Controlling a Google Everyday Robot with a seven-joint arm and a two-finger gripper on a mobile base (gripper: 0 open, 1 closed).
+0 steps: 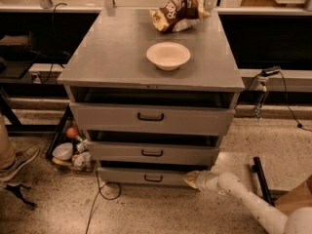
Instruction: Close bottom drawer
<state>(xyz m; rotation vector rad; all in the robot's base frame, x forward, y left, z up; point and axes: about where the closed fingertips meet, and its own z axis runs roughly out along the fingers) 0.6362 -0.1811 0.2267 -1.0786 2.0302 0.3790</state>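
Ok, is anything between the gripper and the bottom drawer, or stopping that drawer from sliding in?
Nothing visible does. The gripper sits low at the right end of the bottom drawer, nothing between them. A black cable loops on the floor in front of it, not in its path. The drawer's inside is hidden.

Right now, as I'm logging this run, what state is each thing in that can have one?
Top drawer: pulled partly out.
Middle drawer: pulled partly out.
Bottom drawer: out a little, not yet shut.
Bowl: upright, empty.
Chip bag: crumpled, lying behind the bowl.
End effector: low, at the bottom drawer's right front end.
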